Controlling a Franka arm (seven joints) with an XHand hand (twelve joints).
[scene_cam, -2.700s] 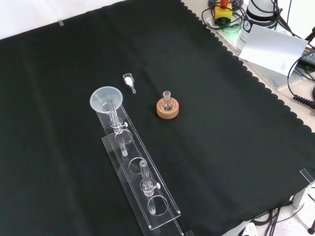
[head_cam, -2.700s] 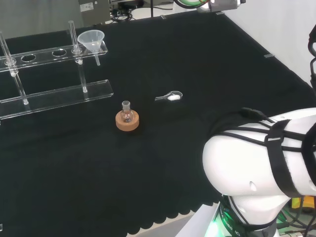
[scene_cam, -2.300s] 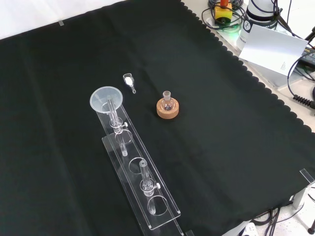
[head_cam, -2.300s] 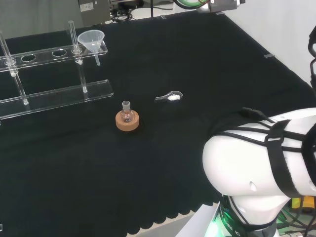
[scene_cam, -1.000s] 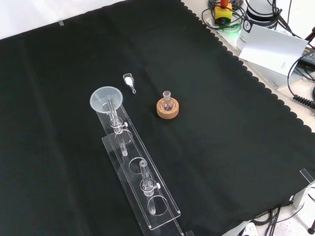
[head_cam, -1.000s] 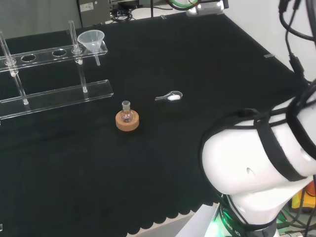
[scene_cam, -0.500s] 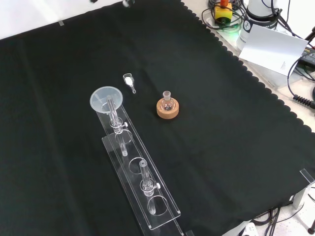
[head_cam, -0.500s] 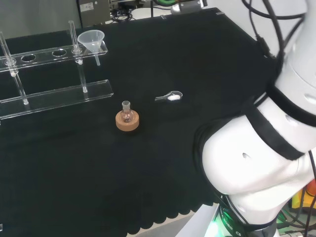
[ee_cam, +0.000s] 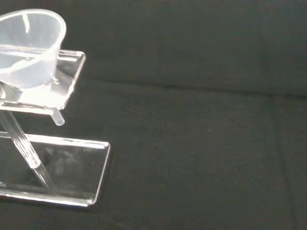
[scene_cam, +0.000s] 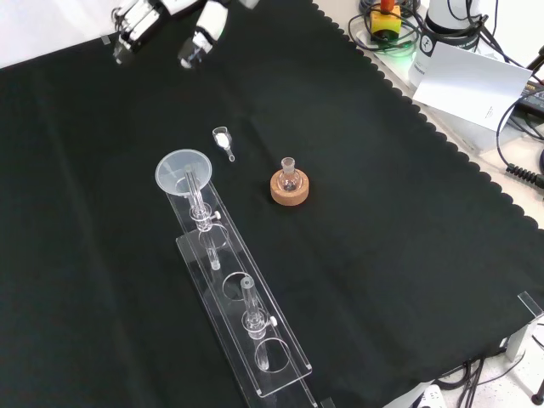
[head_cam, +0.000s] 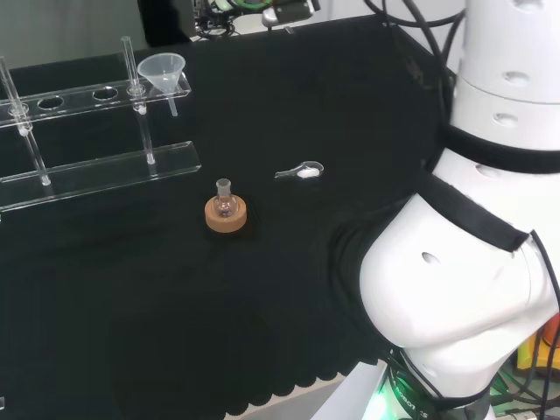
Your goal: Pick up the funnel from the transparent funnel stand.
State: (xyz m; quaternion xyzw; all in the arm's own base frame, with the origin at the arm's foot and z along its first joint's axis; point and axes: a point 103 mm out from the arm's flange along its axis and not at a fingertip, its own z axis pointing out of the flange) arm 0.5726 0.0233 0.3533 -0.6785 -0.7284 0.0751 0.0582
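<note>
The funnel [scene_cam: 182, 170] sits in the end hole of the transparent funnel stand [scene_cam: 242, 310], so nothing of the pickup is done; I have yet to reach, grasp and lift it. My hand [scene_cam: 161, 15] hangs at the front view's top, well apart from it, fingers straight and holding nothing. Nearby, a small flask [scene_cam: 289, 176] rests in its cork ring [scene_cam: 290, 190], and a little scoop [scene_cam: 223, 140] holds white powder.
</note>
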